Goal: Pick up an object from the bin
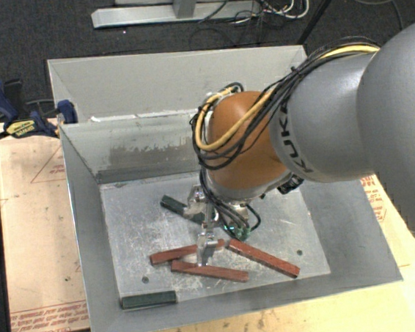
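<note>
My gripper hangs below the arm's wrist in the middle of the bin, its tip down at the bin floor. It meets the right end of a short red-brown stick that lies flat to its left. A longer red-brown stick lies just in front of the tip, slanting down to the right. A third red-brown stick runs from under the gripper towards the front right. A dark green piece lies just behind the gripper to its left, partly hidden by it.
A dark green bar lies flat at the bin's front left corner. The arm and its orange cover hide the bin's middle and right rear. The bin's left side and far right floor are bare metal.
</note>
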